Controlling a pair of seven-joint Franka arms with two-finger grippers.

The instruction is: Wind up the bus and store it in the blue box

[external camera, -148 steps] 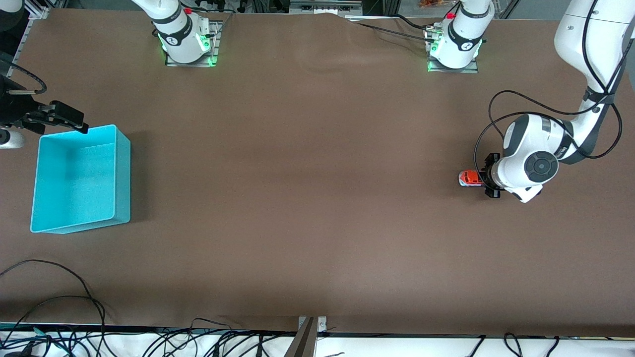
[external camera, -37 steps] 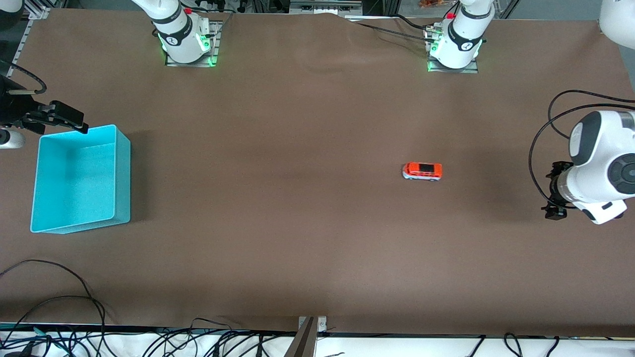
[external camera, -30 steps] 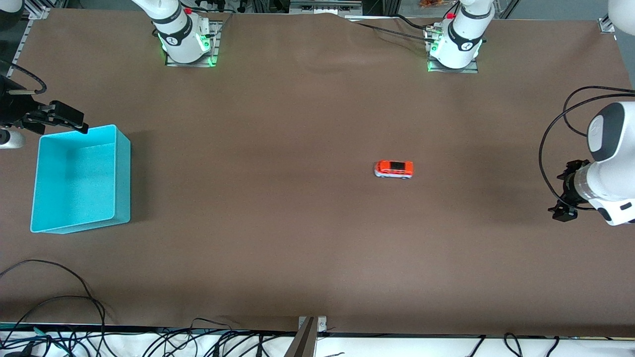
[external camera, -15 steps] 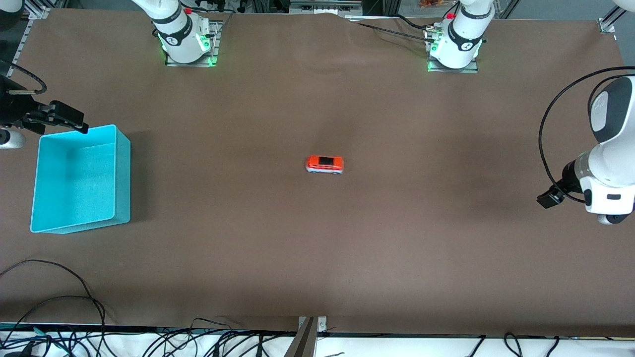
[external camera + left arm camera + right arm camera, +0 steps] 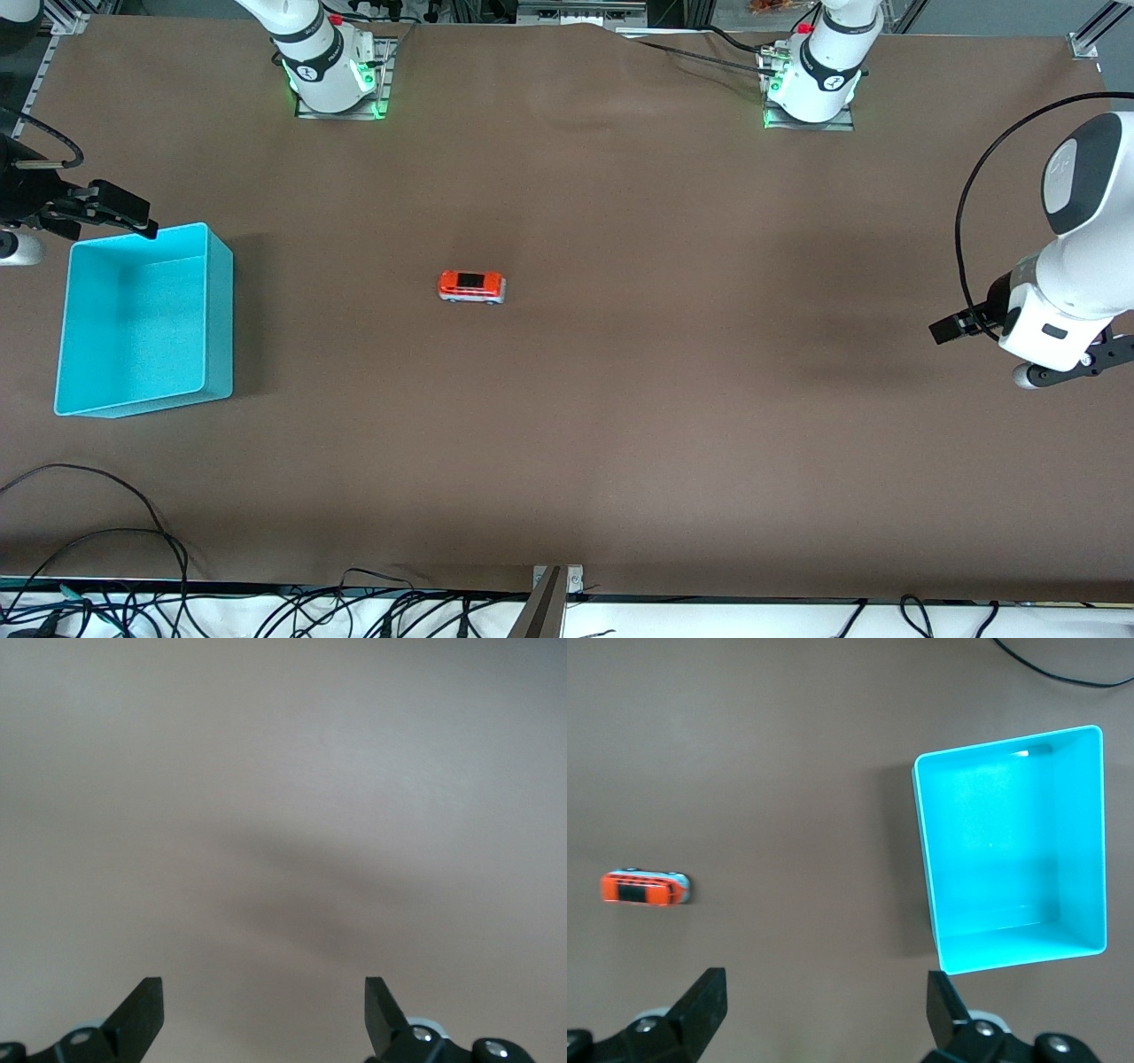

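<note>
While both tools [image 5: 264, 1014] [image 5: 826, 1010] gape empty, bus [image 5: 471, 286] rolled closer to blue box [image 5: 219, 306]

Left end effector [image 5: 264, 1019] is hanging over the tabletop [image 5: 620, 425] at the left arm's end, fingers spread wide and gripping nothing. Right end effector [image 5: 824, 1014] is hovering up high at the right arm's end, fingers wide apart too, empty.

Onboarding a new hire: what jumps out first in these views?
The small orange-roofed toy bus sits alone on the brown table, nearer the right arm's end. The light turquoise plastic box, open and empty, stands at that end. The right tool hangs open above the table beside the box; the left tool is open at the left arm's end.
</note>
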